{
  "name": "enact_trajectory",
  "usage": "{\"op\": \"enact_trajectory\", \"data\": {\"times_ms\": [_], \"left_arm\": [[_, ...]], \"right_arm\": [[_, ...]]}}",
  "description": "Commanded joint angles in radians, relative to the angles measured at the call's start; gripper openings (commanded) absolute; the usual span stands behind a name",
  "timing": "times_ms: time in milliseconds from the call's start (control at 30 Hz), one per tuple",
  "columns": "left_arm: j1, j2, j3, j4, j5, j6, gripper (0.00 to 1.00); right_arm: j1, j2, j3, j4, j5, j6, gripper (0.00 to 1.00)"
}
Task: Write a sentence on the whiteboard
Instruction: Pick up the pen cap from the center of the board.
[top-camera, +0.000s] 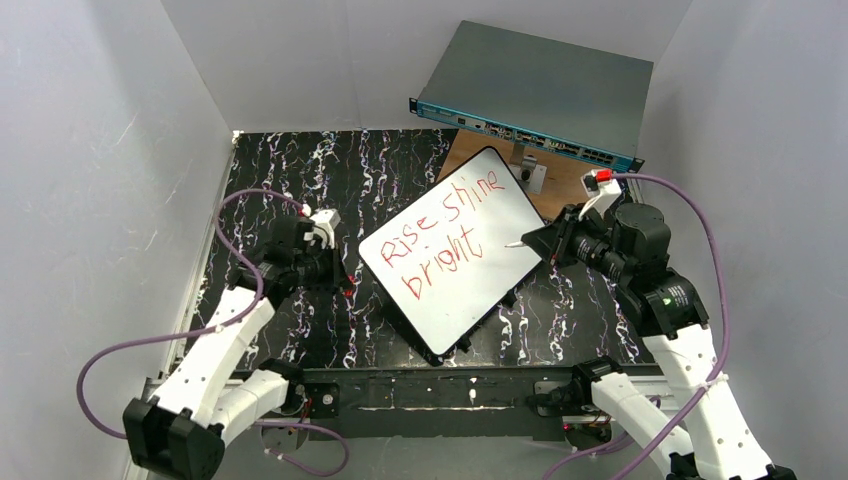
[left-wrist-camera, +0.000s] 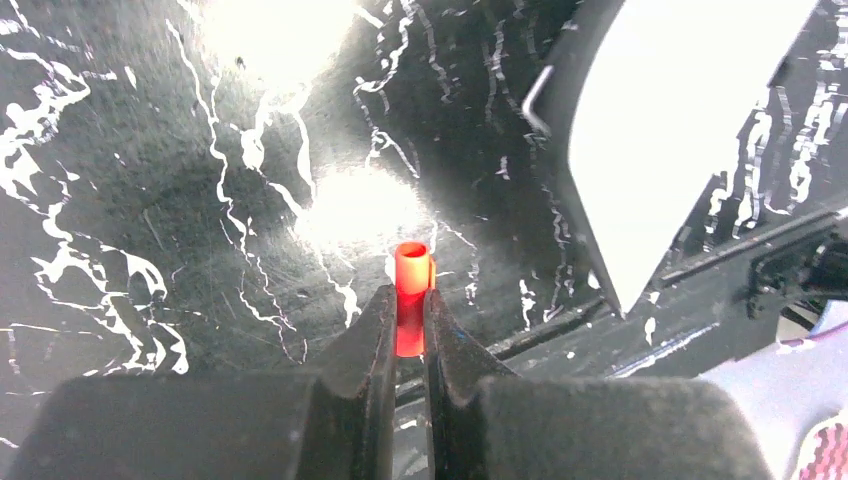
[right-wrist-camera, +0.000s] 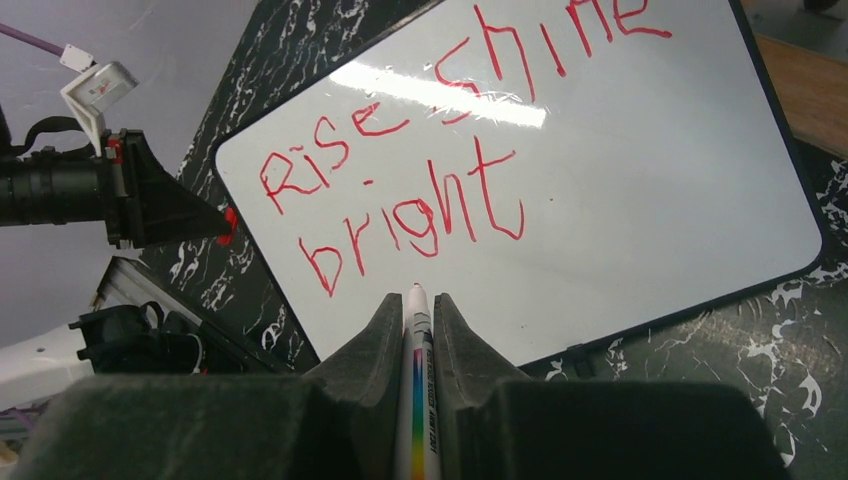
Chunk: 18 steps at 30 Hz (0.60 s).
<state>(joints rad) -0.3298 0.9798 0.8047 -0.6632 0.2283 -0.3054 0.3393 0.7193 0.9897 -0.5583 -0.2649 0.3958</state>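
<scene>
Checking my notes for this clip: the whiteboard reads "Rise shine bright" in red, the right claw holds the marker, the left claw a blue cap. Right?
No: the cap in the left claw is red, not blue; the left wrist view shows it. The rest stands.

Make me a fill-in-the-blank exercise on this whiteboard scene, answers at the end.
The sentence on the whiteboard is written in ___ ink.
Its second line reads ___.
The right gripper is shut on a ___.
The left gripper is shut on a small red ___.
Missing words: red; bright; marker; cap.
</scene>
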Motion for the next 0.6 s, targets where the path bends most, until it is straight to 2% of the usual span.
{"op": "enact_trajectory", "data": {"times_ms": [0, 200, 300, 567], "left_arm": [[0.000, -0.059, 0.121, -0.133, 0.059, 0.091, 0.00], [0.000, -0.012, 0.313, -0.364, 0.158, 0.250, 0.00], [-0.004, -0.038, 0.381, -0.412, 0.235, 0.314, 0.00], [-0.019, -0.006, 0.593, -0.477, 0.623, 0.451, 0.00]], "right_arm": [[-0.005, 0.013, 0.084, 0.044, -0.058, 0.013, 0.01], [-0.005, 0.046, 0.129, 0.066, -0.150, 0.030, 0.01], [-0.006, 0.058, 0.144, 0.103, -0.231, 0.054, 0.01], [-0.005, 0.100, 0.132, 0.300, -0.484, 0.177, 0.01]]}}
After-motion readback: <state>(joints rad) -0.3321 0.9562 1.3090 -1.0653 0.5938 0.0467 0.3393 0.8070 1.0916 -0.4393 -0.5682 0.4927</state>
